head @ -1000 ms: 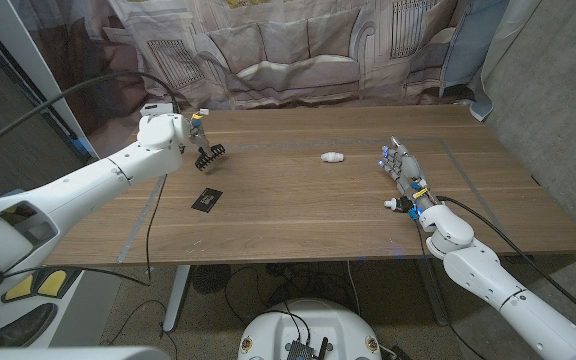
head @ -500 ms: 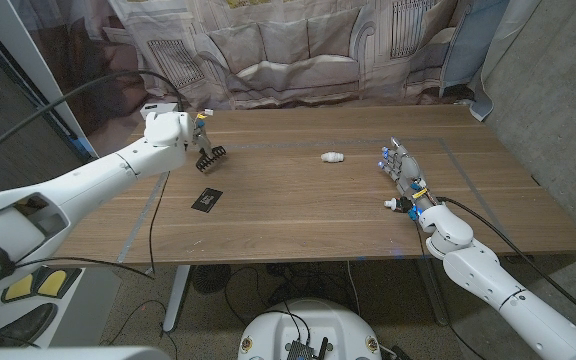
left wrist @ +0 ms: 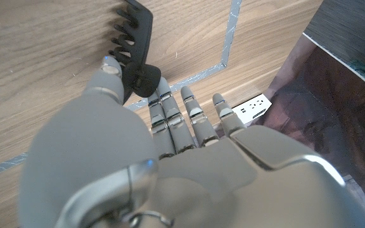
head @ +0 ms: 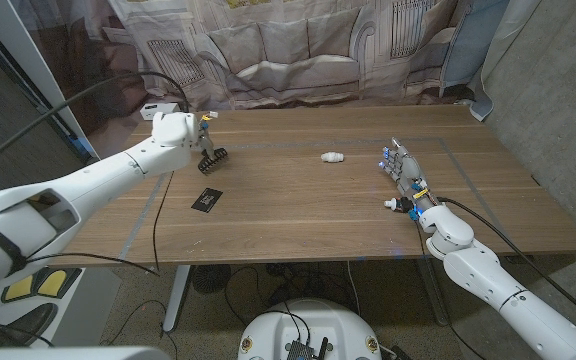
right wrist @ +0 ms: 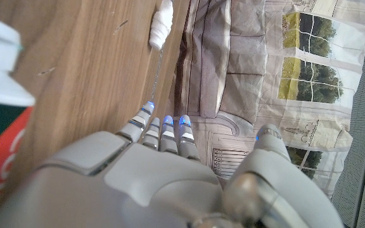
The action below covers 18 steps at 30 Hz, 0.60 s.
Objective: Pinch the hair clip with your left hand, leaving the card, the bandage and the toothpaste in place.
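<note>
The left hand (head: 176, 129) reaches over the table's far left, pinching the black hair clip (head: 211, 158) by its top (teeth hanging toward the wood). The clip sits just right of the hand, above the table.

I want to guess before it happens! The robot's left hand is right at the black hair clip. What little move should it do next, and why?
Probably lower it a little and let go. In the left wrist view the left hand already pinches the hair clip at its hinge end, teeth over the table. Setting it down right here should keep it clear of the card and the bandage.
</note>
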Available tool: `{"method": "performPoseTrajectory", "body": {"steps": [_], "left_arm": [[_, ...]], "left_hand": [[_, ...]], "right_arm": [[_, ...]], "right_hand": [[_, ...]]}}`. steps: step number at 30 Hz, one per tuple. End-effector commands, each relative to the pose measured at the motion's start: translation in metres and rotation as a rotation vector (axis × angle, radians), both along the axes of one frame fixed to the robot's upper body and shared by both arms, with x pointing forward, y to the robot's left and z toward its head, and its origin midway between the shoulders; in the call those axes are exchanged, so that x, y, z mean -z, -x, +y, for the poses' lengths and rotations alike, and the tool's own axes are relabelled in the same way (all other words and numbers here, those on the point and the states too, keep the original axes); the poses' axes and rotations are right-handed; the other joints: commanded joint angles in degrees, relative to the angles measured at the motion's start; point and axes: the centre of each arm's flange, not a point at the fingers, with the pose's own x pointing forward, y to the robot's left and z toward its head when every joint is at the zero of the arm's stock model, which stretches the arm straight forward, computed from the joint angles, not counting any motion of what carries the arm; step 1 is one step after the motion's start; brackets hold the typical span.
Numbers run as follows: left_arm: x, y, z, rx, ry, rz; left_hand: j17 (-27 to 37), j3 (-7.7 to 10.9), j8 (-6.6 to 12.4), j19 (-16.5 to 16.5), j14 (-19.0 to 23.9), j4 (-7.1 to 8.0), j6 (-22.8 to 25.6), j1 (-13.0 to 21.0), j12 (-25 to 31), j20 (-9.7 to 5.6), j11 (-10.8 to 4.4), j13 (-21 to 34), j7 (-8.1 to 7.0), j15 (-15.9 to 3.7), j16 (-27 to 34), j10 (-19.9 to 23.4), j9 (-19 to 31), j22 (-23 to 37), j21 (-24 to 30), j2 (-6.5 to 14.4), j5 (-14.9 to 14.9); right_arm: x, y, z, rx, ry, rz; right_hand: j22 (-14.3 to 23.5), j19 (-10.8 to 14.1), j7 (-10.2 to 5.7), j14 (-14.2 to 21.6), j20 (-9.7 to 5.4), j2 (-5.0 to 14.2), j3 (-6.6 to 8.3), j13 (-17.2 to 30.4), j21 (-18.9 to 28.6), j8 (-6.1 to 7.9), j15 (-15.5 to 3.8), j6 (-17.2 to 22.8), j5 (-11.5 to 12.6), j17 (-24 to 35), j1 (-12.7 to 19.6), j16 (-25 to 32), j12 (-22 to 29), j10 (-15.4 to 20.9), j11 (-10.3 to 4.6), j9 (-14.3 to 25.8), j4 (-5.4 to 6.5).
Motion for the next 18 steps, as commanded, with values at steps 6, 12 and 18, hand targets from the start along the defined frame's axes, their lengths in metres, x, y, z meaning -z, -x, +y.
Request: {"method": "performPoseTrajectory", "body": {"steps": [6,12,18], "left_arm": [[0.0104,-0.0124,-0.0073,0.013,0.004,0.017],[0.0132,-0.0154,-0.0092,0.026,-0.001,0.027],[0.0155,-0.0180,-0.0123,0.032,-0.004,0.034]], "left_hand": [[0.1,0.19,0.45,-0.1,-0.1,-0.33,-0.3,-0.4,0.4,0.65,0.11,0.2,-0.18,-1.77,0.2,-0.4,0.1,0.3,0.1,0.2,0.3],[0.1,0.25,0.19,0.0,-0.2,-0.40,-1.2,-0.5,0.2,0.66,-0.04,0.2,-0.18,-1.68,0.2,-1.4,0.1,0.3,0.1,0.3,0.3],[0.1,0.24,0.11,0.0,-0.2,-0.39,-1.6,-0.6,0.2,0.62,0.02,0.2,-0.25,-1.75,0.3,-1.7,0.1,0.3,0.2,0.3,0.3]], "right_arm": [[0.0017,0.0000,-0.0026,0.004,0.003,0.005],[0.0012,0.0012,-0.0039,0.007,0.005,0.004],[0.0007,0.0019,-0.0040,0.007,0.003,0.002]], "right_hand": [[0.2,0.0,-0.14,0.2,0.35,-0.01,-0.05,0.3,0.1,0.02,0.33,0.3,0.0,0.2,0.3,-0.4,-0.2,0.2,0.22,0.1,-0.07],[0.2,0.0,-0.09,0.2,0.33,0.00,-0.06,0.3,0.1,0.02,0.32,0.3,0.0,0.2,0.3,-0.3,-0.2,0.2,0.26,0.1,-0.07],[0.2,0.0,-0.13,0.2,0.37,0.01,-0.07,0.3,0.1,0.02,0.27,0.3,0.0,0.2,0.3,-0.3,-0.2,0.2,0.21,0.1,-0.07]]}}
